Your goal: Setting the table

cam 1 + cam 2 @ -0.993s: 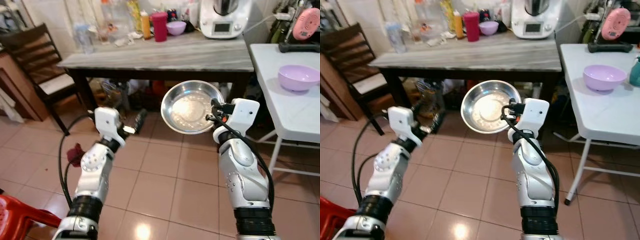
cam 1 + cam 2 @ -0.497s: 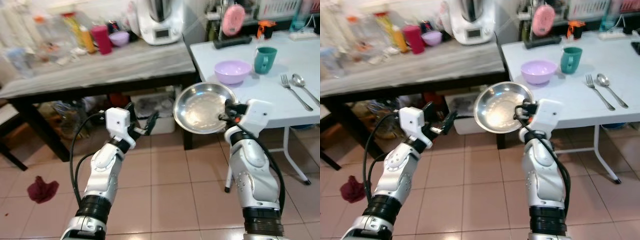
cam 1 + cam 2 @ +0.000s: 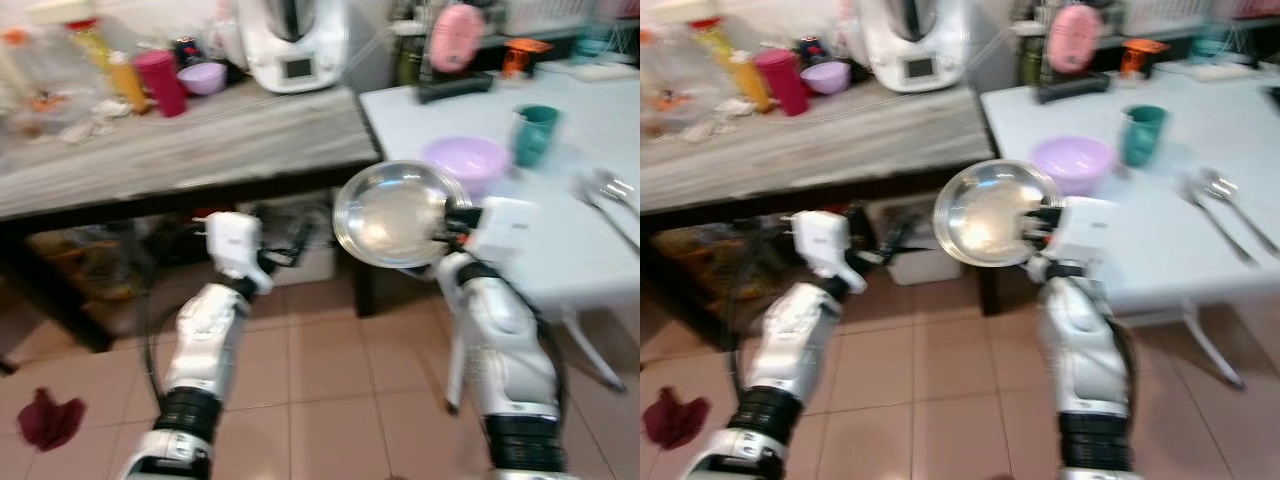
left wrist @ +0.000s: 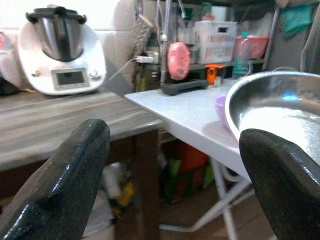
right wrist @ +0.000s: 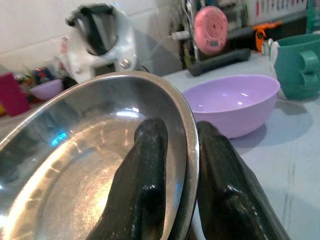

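**Now carrying the steel plate to the white worktop**

Midway through the carry step, judging by the scene: steel plate (image 3: 392, 214) held up at frame centre by the right gripper (image 5: 172, 165), rim pinched between its two black fingers (image 5: 150, 170), one inside the dish and one behind it. Plate tilted toward the camera, clear of any surface, hanging just off the near edge of the white worktop (image 3: 590, 250) at the right of the frame. Already laid there: lilac bowl (image 3: 466, 160) right behind the plate, teal mug (image 3: 536, 127) beside it, fork and spoon (image 3: 605, 190) further right, somewhat blurred.

Next move, most likely: forward and to the right, over the worktop's edge, plate levelled, then lowered onto a bare patch in front of the bowl and beside the cutlery. Needs care with clearance, the bowl sitting close behind the plate's far rim; also a flat release, since a grip on the rim alone lets the dish tip.

Right forearm raised and bent, wrist roughly level with the worktop. Left gripper (image 3: 290, 250) held out at middle left, fingers (image 4: 60, 175) spread wide, holding nothing, pointed level and slightly up, above the height of the grey wooden worktop (image 3: 190, 150) carrying the kitchen machine (image 3: 290, 45).
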Robot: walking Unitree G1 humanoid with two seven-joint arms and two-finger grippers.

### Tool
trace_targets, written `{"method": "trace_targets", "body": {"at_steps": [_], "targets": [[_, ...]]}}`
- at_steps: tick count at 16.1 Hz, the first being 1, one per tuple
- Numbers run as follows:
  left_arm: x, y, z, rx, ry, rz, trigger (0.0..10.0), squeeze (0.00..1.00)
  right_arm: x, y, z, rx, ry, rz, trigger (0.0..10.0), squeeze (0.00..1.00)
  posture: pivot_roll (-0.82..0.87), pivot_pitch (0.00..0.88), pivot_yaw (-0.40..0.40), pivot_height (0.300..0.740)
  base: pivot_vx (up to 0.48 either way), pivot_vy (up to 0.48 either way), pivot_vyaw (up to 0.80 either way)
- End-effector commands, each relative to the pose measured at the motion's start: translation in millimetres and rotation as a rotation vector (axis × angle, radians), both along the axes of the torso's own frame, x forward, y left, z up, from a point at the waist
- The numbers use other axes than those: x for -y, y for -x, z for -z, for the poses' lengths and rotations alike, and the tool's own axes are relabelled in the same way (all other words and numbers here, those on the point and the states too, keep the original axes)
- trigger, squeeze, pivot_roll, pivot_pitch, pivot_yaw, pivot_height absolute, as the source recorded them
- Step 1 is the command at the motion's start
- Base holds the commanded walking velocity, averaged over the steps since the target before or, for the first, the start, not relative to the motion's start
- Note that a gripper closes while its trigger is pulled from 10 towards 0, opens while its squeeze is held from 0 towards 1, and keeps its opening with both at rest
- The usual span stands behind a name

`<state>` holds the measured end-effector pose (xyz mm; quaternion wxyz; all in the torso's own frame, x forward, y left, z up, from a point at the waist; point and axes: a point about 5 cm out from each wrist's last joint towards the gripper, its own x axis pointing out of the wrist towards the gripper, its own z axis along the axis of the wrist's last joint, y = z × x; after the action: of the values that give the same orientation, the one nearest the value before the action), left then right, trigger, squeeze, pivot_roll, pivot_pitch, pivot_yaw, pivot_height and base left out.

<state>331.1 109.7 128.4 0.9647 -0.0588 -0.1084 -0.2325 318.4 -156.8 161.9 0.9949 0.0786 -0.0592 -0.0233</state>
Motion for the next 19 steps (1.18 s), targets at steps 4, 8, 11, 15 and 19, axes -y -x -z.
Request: {"method": "trace_targets", "body": {"at_steps": [4,8,11,15,19], "targets": [[-51.8,4.7,15,-0.05,-0.081,-0.261,10.0,0.0,-4.1,11.3,2,0.013,0.022,-0.017,10.0,0.0,-0.26,0.023,0.111,0.74,0.377,0.0,0.0],[-65.3,19.4,27,-0.079,-0.137,-0.317,10.0,0.0,6.1,22.6,10,0.0,0.06,-0.002,10.0,0.0,-0.26,0.032,0.116,0.74,0.345,0.0,0.2],[-70.1,26.3,33,-0.096,-0.162,-0.347,10.0,0.0,9.3,27.2,12,-0.004,0.062,0.01,10.0,0.0,-0.25,0.034,0.117,0.74,0.315,0.0,0.0],[-82.0,39.5,40,-0.116,-0.193,-0.38,10.0,0.0,16.3,38.2,18,-0.01,0.081,0.028,10.0,0.0,-0.25,0.038,0.114,0.74,0.303,0.0,0.0],[-78.2,37.9,38,-0.117,-0.186,-0.373,10.0,0.0,17.9,36.4,15,-0.005,0.103,0.031,10.0,0.0,-0.25,0.035,0.114,0.74,0.304,0.0,0.0]]}}
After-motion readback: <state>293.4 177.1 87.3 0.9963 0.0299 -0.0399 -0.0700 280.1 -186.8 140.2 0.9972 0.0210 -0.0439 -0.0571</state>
